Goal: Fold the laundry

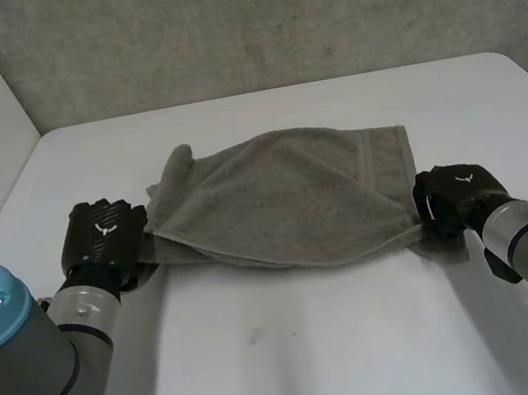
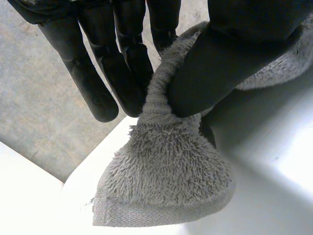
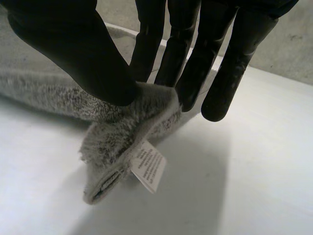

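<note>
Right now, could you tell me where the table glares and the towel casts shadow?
Head view: the table is evenly lit, thin shadow under the towel's near edge. Left wrist view: the table glares white beside the corner pinched by the left robot hand. Right wrist view: the corner and its tag shade the table.

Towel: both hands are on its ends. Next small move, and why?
Probably raise both hands together a little and draw them apart to pull the towel taut. The left hand pinches one end between thumb and fingers, the right hand pinches the end with the tag, and the towel between them lies rumpled on the table.
</note>
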### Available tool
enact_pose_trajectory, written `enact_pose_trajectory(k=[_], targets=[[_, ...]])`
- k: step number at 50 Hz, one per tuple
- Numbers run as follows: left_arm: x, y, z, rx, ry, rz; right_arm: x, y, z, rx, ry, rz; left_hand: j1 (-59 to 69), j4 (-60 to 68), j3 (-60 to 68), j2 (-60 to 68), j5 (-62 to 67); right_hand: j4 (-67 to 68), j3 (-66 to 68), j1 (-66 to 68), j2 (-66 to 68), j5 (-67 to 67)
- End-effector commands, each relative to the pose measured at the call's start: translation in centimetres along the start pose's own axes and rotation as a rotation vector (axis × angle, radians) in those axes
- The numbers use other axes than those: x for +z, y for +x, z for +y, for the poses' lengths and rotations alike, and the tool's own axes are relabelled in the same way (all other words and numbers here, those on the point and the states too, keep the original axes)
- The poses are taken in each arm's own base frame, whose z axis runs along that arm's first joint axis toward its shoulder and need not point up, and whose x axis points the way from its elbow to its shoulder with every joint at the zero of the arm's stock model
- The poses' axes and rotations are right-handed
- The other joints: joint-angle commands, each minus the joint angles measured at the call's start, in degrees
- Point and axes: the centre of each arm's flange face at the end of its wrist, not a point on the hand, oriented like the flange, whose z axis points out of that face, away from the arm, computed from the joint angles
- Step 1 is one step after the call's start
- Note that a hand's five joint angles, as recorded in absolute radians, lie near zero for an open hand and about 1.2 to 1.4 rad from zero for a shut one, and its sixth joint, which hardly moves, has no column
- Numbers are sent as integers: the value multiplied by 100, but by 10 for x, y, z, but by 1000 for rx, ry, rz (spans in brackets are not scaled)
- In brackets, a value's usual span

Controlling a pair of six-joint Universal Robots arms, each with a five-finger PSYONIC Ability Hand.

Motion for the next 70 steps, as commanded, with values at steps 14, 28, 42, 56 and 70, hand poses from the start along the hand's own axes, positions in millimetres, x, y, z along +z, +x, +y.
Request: enact_pose_trajectory(k=[14,28,42,56,70], targets=[[1,0,7,0,-23,1,-17,-2,8,-124,-50,2,1299,1024,1033,1023,1128,-1884,-1825,-650,-1827,-1619],[3,-4,9,-1,-27,-9,-8,1,16,-107,-71,-3,1299,1024,1033,1023,1128,-2390,-2331,-1156,-2334,-2126],[3,-6,10,-2,-31,-13,-3,17,4,-4,-34,48,1299,1024,1033,1023,1128,1186,1245,2421,1243,1451],[-8,3,17,18,-121,62,-13,18,-10,-450,95,107,-5376,-5651,-5642,-5651,-5547,1186,1245,2421,1243,1451],[8,-37,19,-75,-177,114,-11,17,-8,-473,90,99,-5074,-5349,-5340,-5350,-5245,1186,1245,2421,1243,1451]])
